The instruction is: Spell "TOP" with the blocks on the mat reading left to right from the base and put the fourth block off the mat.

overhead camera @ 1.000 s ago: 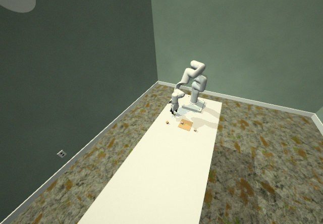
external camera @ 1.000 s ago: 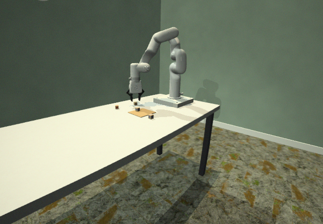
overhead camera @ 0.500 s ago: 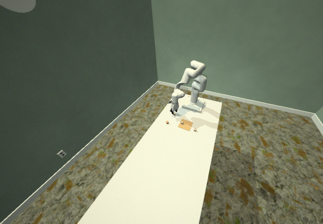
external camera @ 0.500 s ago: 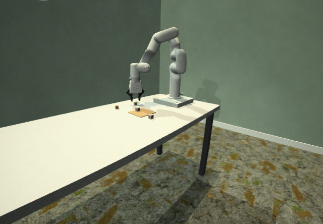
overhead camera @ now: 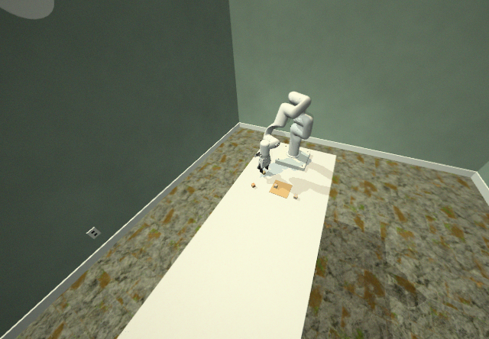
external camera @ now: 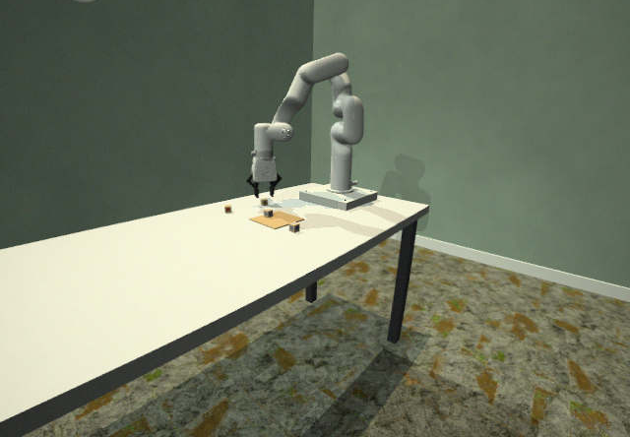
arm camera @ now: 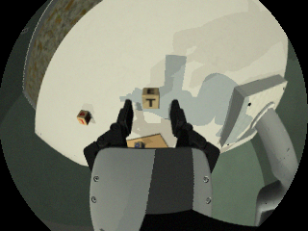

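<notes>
My gripper [external camera: 263,194] [overhead camera: 262,170] [arm camera: 151,106] is open and hangs just above a wooden block with a T [external camera: 264,201] [arm camera: 150,98], which lies on the table off the mat, between the mat and the robot base. The block shows between my fingertips in the wrist view, untouched. The tan mat [external camera: 284,218] [overhead camera: 285,192] [arm camera: 146,144] lies flat and bears one block [external camera: 268,213] [overhead camera: 276,185] near its corner. Another block [external camera: 293,227] [overhead camera: 295,196] lies on the table just off the mat. A reddish block [external camera: 227,209] [overhead camera: 253,185] [arm camera: 84,117] lies apart on the table.
The robot base plate [external camera: 338,198] [overhead camera: 292,162] stands close behind the T block at the table's end. The long white table [external camera: 153,270] [overhead camera: 237,268] stretches away from the mat. The table's side edge runs close to the gripper.
</notes>
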Motion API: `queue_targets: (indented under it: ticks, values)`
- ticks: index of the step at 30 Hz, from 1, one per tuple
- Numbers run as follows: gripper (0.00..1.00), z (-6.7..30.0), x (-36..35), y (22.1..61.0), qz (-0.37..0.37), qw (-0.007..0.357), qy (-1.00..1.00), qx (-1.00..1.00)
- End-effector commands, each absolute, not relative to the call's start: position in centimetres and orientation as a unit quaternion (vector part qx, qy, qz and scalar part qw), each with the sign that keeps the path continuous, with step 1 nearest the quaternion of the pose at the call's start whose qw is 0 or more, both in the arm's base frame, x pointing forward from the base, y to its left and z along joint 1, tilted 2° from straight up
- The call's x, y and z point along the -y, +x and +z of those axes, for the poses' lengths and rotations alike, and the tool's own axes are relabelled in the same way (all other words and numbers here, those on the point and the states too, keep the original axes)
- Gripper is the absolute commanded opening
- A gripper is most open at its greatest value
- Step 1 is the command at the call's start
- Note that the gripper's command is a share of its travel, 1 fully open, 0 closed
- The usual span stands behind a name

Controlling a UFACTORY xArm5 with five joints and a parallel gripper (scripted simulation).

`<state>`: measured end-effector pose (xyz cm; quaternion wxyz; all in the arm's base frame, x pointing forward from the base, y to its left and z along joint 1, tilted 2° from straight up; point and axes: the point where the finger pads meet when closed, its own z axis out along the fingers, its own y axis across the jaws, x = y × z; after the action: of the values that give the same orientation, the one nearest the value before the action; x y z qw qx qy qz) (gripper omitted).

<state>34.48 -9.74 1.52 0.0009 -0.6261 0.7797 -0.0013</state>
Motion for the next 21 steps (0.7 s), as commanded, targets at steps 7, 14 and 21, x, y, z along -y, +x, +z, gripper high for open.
queue_targets:
  ticks: [7,14,21]
  values:
    - [0.63,1.2,9.7,34.6,-0.003,0.002,-0.626,-0.780]
    - [0.63,0.1,9.7,34.6,-0.003,0.002,-0.626,-0.780]
    - [0.63,-0.7,9.7,34.6,-0.003,0.002,-0.626,-0.780]
